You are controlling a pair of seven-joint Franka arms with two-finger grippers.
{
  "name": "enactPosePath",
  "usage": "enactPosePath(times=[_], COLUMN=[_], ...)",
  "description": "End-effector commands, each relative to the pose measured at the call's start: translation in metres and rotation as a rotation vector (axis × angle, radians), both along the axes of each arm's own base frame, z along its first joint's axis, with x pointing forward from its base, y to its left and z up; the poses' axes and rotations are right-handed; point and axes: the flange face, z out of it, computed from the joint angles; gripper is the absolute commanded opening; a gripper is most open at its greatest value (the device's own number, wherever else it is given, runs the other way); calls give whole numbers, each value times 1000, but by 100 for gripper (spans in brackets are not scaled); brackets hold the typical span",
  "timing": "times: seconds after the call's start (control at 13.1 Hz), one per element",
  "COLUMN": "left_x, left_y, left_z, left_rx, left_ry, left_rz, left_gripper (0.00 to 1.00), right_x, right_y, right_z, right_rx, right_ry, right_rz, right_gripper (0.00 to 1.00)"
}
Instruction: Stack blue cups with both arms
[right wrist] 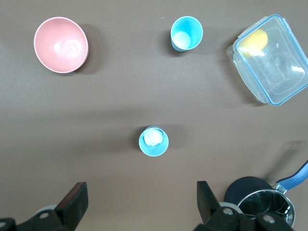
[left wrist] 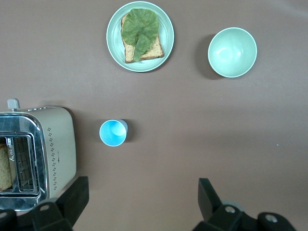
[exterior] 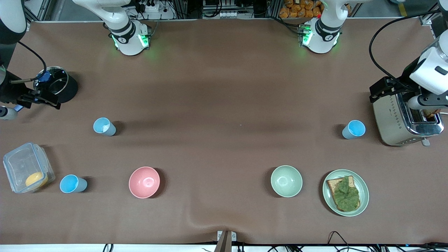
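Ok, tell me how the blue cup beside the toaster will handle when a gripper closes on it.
The blue cup beside the toaster looks empty and thin-walled, so probably light and slightly squeezable. Its tapered, smooth sides may let it slip downward in a loose pinch. It stands upright on a narrow base, so a sideways nudge could likely tip it and set it rolling.

Table cover (exterior: 217, 105) is plain brown, no pattern. 3 blue cups: one by the toaster (exterior: 354, 129) is grey-blue outside w/ bright sky-blue inside, one by the clear box (exterior: 72, 184) same deal, third (exterior: 104, 126) has a paler whitish inside. Bowls: one pink (exterior: 144, 182), one pale green (exterior: 286, 181). Plate (exterior: 364, 196) is pale green too, w/ brown toast (exterior: 337, 183) + a dark green leaf (exterior: 346, 196) on it. Toaster (exterior: 392, 119) is cream w/ chrome top and a dotted pattern on the side. Clear box (exterior: 21, 164) has blue-ish trim, smth yellow-orange (exterior: 36, 180) inside. Pot (exterior: 57, 84) is black/steel w/ blue handle (right wrist: 293, 179). Arms (exterior: 327, 31) glossy white w/ black bands, green lights at the bases.
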Motion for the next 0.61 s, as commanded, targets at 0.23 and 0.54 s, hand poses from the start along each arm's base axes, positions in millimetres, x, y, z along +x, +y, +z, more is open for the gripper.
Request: enactPosePath(times=[0.23,0.54], left_x=[-1,34], left_y=[3,25], left_z=[-2,-95], left_rx=[-10,-17], left_ry=[19,33], left_rz=[12,40], left_gripper=[100,100], right_x=[5,5], right_y=[4,5], right_z=[3,2], right_rx=[11,12], right_ry=[5,8], right_rz=[-13,-37], right_gripper=[100,100])
